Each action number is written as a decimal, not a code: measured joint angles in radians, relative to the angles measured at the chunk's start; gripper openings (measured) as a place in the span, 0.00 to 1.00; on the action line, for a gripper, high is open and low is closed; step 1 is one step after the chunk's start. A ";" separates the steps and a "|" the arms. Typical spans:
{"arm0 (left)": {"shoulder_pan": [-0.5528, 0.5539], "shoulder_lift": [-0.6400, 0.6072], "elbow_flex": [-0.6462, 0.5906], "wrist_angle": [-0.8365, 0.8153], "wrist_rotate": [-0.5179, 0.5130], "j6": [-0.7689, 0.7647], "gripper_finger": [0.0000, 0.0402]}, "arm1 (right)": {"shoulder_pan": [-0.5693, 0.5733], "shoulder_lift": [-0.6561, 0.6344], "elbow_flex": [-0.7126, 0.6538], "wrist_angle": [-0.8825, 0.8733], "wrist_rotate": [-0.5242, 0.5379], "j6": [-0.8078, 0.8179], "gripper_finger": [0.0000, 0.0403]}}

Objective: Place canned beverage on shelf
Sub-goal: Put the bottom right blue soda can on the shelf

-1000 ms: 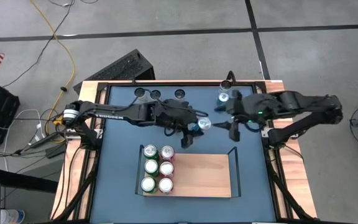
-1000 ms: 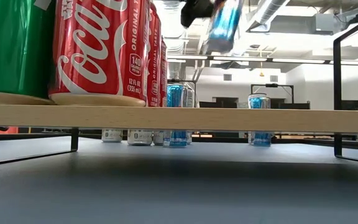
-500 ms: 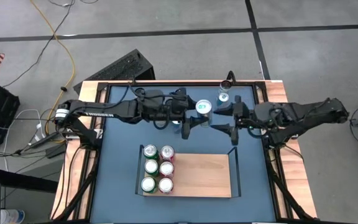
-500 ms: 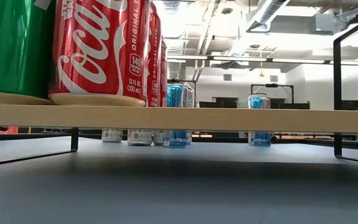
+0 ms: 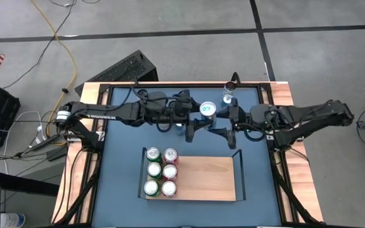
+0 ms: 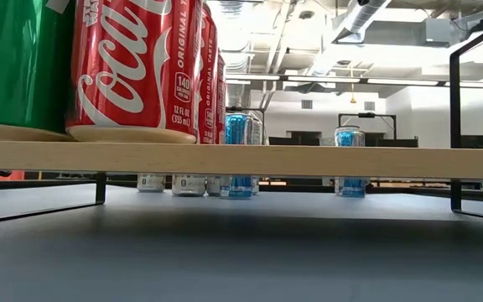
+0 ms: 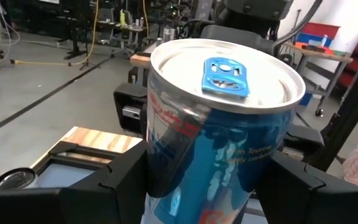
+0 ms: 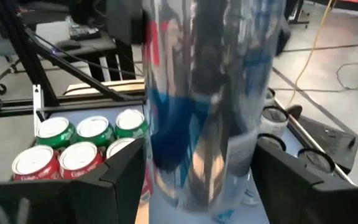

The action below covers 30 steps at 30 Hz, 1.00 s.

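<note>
A blue and silver beverage can (image 7: 222, 124) is held upright over the middle of the table, its top (image 5: 208, 109) showing in the high view. My left gripper (image 5: 194, 121) reaches in level from the table's left and is shut on it. My right gripper (image 5: 224, 128) comes from the right, open, with its fingers (image 8: 120, 180) on either side of the same can (image 8: 210, 106). The shelf (image 5: 204, 178), a light-wood board with black end rails, lies nearer the front. It carries several red and green cans (image 5: 160, 171) at its left end. My left gripper pinches the can's side wall (image 7: 160, 180), below the rim, between its two fingers (image 7: 120, 186). The fingers come level from the table's left. The can stands upright in the hold, lifted clear of the table. My right gripper flanks the can; I cannot tell whether it touches.
More cans (image 5: 229, 93) stand along the table's far edge and show behind the shelf board (image 6: 241, 159) in the low view as blue cans (image 6: 241, 155). The right half of the shelf (image 5: 214, 177) is bare wood. A black rail (image 5: 238, 166) rises at its right end.
My left gripper has risen with the can and levelled out, so the tilted can now stands upright and higher, above the top of the low view. It then kept still. My right gripper has moved slightly toward the table's left until its fingers flank the can.
</note>
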 joint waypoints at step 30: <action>0.030 -0.060 0.001 -0.238 0.000 0.058 0.72 | -0.039 0.044 -0.001 -0.007 0.028 -0.005 0.44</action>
